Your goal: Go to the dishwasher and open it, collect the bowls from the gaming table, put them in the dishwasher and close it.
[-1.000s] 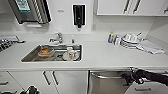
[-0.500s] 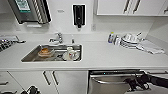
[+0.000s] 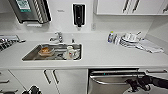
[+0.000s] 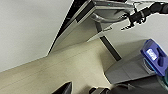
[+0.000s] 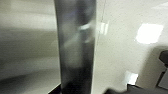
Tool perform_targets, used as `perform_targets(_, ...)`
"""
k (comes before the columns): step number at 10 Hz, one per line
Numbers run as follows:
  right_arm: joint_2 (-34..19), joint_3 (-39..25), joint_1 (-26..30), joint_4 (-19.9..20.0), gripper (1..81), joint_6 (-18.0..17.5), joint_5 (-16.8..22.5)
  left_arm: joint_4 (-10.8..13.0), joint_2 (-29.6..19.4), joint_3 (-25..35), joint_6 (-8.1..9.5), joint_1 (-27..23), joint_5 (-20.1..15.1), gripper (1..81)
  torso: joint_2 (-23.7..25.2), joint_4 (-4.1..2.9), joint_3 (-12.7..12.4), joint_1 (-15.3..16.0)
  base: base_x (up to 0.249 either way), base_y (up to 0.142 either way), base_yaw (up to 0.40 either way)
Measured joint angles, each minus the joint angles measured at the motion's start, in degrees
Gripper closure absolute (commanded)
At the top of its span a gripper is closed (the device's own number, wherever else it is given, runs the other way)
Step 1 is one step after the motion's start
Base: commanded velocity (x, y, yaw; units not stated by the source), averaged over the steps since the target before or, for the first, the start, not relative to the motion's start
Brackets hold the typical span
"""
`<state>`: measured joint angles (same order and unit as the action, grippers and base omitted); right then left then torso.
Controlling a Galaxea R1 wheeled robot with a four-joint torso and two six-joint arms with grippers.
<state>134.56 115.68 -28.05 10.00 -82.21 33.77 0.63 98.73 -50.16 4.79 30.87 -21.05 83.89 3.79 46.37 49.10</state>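
1. Biggest thing first: the white bench (image 3: 107,53) runs across the whole head view, with the sink (image 3: 53,52) sunk into it at about 9 o'clock from centre. An orange-brown dish (image 3: 45,51) and a white mug (image 3: 71,52) are sitting in the sink.
2. The dishwasher (image 3: 112,81) is under the bench at roughly 5 o'clock. Compared with a second ago, the steel door has tipped outward: there's now a dark gap along its top edge, and the bar handle (image 3: 117,76) stands clear of the cabinet line. So the opening step looks underway, though the door is only cracked, not down. The left wrist view shows the same door (image 4: 82,22) leaning off the cabinet front.
3. The right gripper (image 3: 135,83) is at the handle's right end, around 4 o'clock. It seems hooked on the bar, but I can't tell whether the jaws are actually clenched or just resting there. It shows again beside the handle (image 4: 110,18) in the left wrist view (image 4: 132,18).
4. The left gripper (image 3: 32,90) hangs low at 7 o'clock; jaw state is unreadable.
5. Smaller stuff: stacked white dishes (image 3: 130,38) at 2 o'clock. No green bowls around here, so collecting them is still to do.
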Motion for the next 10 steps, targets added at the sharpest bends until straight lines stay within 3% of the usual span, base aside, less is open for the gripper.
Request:
perform_targets(2, -0.3, -0.1, -1.0, -0.1, 1.0, 0.4, 2.7, 0.0, -0.2, -0.1, 0.02, 0.0, 0.0, 1.0, 0.0, 0.00, 0.0, 0.0, -0.087, 0.000, 0.000)
perform_targets(6, -0.3, -0.2, -3.5, -0.6, 1.0, 0.4, 3.8, 0.0, -0.1, -0.1, 0.02, 0.0, 0.0, 1.0, 0.0, 0.00, 0.0, 0.0, -0.087, 0.000, 0.000)
perform_targets(8, -1.3, -1.0, -5.6, 1.3, 1.0, 0.3, -1.6, 0.0, -0.1, -0.1, 0.02, 0.0, 0.0, 1.0, 0.0, 0.00, 0.0, 0.0, -0.087, 0.000, 0.000)
perform_targets(10, -1.2, -1.0, -6.6, 1.9, 1.0, 0.3, -3.5, 0.0, 0.0, -0.1, 0.02, 0.0, -0.4, 1.0, 0.0, 0.00, 0.0, 0.0, -0.087, 0.000, 0.000)
